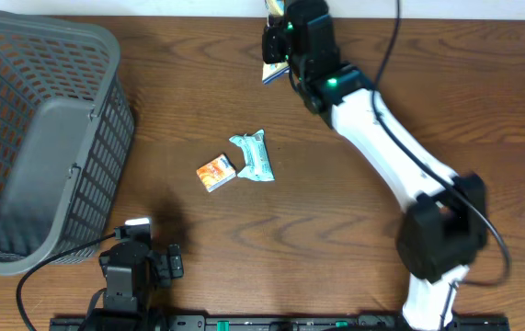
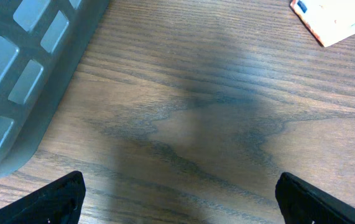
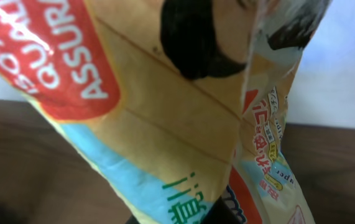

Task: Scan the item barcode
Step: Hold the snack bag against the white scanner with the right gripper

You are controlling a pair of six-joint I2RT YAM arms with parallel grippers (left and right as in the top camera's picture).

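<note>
**Right arm** (image 1: pixel 391 138): the base sits at the near right of the table (image 1: pixel 354 230). The white link stretches on a long diagonal toward the far centre, and the wrist is bent over close to the far edge.

**Right gripper** (image 1: pixel 279 53): clamped tight on the snack packet (image 1: pixel 271 72), which it holds at the far centre of the table. In the wrist view the packet fills nearly the whole picture and hangs tilted.
- The wrapper is yellow-orange, with a red label in white lettering, a pale blue band and green characters lower down.
- A seam runs along its length.
- Dark wood and a pale wall show behind it.
- Whether a barcode faces outward, I cannot tell.

**Left arm** (image 1: pixel 131 276): folded low at the near left, just beside the near right corner of the grey basket (image 1: pixel 51 138).

**Left gripper** (image 2: pixel 177 205): the jaws stand wide apart with nothing between them, only bare wood below. Its dark fingertips (image 2: pixel 59 199) show at the two lower corners of the wrist view. The basket wall fills the left of that view.

**Mid-table:** an orange box (image 1: pixel 215 172) and a teal packet (image 1: pixel 253 156) lie flat, just beside each other. I cannot tell whether they touch. Both lie well apart from either gripper, the box slightly nearer and to the left of the packet.
</note>
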